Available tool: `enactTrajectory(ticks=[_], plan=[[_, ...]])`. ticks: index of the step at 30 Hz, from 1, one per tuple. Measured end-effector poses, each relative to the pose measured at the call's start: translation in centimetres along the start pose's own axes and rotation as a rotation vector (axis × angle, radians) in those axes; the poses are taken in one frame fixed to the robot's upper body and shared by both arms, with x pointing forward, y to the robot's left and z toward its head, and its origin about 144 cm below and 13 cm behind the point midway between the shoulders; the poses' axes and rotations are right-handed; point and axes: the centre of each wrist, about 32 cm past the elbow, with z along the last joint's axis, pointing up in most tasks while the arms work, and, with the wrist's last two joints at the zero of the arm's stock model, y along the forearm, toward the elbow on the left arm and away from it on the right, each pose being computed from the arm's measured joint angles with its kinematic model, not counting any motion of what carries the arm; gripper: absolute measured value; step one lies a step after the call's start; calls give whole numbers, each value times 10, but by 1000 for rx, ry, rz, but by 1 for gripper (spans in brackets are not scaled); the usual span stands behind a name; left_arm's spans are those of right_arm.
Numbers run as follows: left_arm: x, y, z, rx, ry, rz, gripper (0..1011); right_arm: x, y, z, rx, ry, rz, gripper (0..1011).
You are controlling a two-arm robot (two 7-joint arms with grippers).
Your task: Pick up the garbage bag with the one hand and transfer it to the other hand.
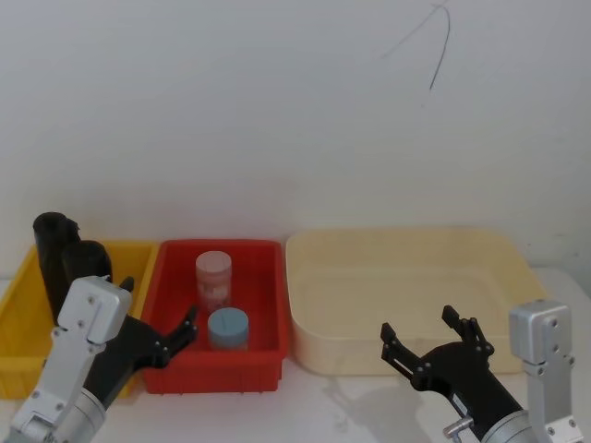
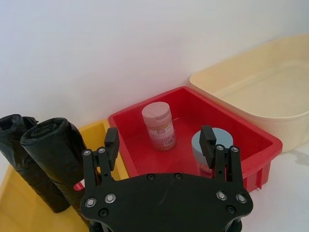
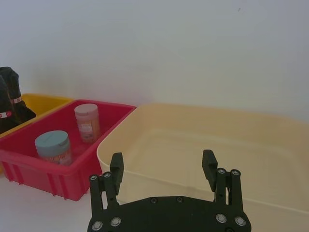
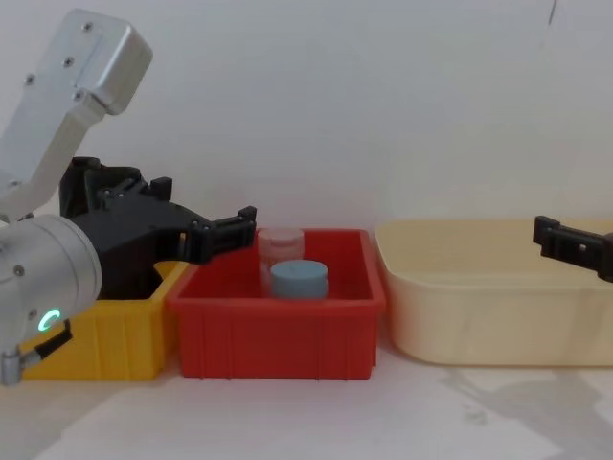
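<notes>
Head view has the garbage bag (image 1: 85, 261) standing upright in the yellow bin (image 1: 20, 318) at the table's left end, just beside a second black roll (image 1: 51, 242) that stands farther left and back. The left gripper (image 1: 159, 300) hovers over the front of the yellow bin and the red bin (image 1: 212, 374), its jaws spread wide and holding nothing. The bag is outside the jaws: it stands to the left of the left-hand finger and behind it, close to that fingertip, though whether they touch cannot be told. In the left wrist view the gap between the fingers takes in the red bin with its pink jar (image 2: 158, 126) and blue-lidded jar (image 2: 212, 145), while the bag (image 2: 50, 154) rises beyond one finger, a red label low on its side. The right gripper (image 1: 418, 325) hangs near the front rim of the cream tub (image 1: 397, 236) on the right, well apart from the bag, its jaws also wide and empty.
</notes>
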Motion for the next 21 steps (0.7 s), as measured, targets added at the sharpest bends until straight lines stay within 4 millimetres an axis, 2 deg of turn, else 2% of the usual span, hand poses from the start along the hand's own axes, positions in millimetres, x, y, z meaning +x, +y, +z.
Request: enactTrajectory(ticks=[21], plan=[[0,0,0,0,0,0,1000,0,0,0,0,0,0,1001]])
